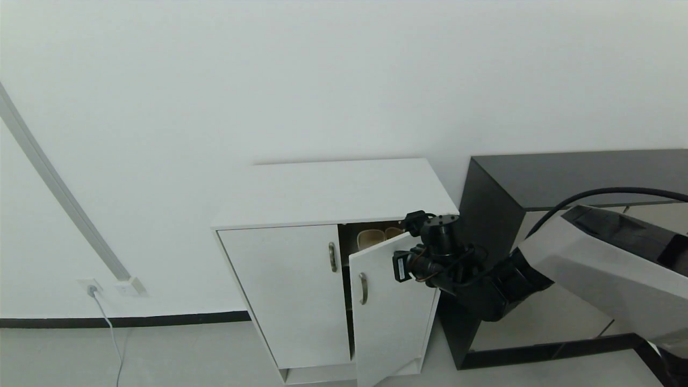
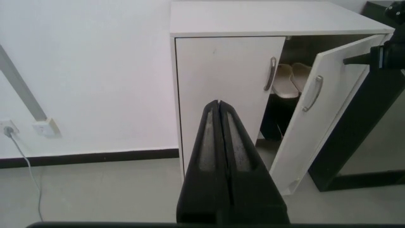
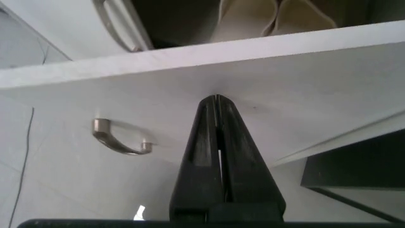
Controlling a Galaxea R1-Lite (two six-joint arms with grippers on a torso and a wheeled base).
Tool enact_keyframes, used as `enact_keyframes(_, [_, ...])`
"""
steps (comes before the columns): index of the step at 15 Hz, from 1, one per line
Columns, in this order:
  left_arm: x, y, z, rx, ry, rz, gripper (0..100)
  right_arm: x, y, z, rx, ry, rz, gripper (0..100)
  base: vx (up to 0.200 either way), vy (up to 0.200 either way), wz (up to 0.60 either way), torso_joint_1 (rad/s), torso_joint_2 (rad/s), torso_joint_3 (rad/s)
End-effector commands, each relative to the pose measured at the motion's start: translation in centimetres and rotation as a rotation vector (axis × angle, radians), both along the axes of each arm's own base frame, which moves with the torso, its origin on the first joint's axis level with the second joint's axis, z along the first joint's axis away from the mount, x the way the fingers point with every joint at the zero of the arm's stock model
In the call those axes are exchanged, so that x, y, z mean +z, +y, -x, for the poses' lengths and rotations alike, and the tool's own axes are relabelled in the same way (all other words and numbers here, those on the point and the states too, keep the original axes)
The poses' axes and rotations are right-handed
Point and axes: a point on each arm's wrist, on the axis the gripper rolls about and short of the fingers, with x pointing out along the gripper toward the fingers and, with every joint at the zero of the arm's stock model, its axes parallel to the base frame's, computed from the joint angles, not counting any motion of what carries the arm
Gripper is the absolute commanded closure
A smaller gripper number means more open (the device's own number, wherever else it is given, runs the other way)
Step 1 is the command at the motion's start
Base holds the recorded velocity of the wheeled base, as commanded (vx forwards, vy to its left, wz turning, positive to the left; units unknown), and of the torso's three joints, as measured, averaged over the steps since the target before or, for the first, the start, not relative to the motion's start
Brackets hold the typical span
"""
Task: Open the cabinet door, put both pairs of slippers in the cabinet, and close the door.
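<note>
The white cabinet point(image 1: 333, 188) stands against the wall, its left door point(image 1: 285, 290) closed and its right door point(image 1: 392, 306) partly open. Beige slippers point(image 1: 371, 238) lie on a shelf inside, seen through the gap. My right gripper point(image 1: 409, 224) is shut and empty, its tips against the outer face of the right door near its top edge. In the right wrist view the right gripper point(image 3: 217, 98) meets the door point(image 3: 297, 88) above the metal handle point(image 3: 120, 139), with the slippers point(image 3: 253, 16) beyond. My left gripper point(image 2: 218, 104) is shut and empty, held back from the cabinet point(image 2: 221, 69), facing the slippers point(image 2: 291, 79).
A black glossy cabinet point(image 1: 564, 177) stands right beside the white one, close behind the open door. A wall socket with a grey cable point(image 1: 92, 290) and a slanting trunking strip point(image 1: 54, 183) are at the left. Bare floor lies in front and to the left.
</note>
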Motion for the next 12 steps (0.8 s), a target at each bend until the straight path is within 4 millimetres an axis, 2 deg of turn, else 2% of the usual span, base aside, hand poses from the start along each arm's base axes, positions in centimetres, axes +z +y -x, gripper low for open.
enact_keyframes(1, [0.0,0.0,0.0,0.002,0.001,0.000,100,-1.3,0.1,-1.0,-0.011,0.007,0.004,100,0.000,0.000,0.00,0.000,0.00,0.000])
enact_keyframes(7, [0.0,0.0,0.0,0.000,0.001,0.000,100,-2.1,-0.5,-3.1,-0.050,0.000,-0.003,100,0.000,0.000,0.00,0.000,0.00,0.000])
enact_keyframes(12, [0.0,0.0,0.0,0.000,0.001,0.000,100,-1.8,-0.9,-4.3,-0.070,-0.022,-0.017,100,0.000,0.000,0.00,0.000,0.00,0.000])
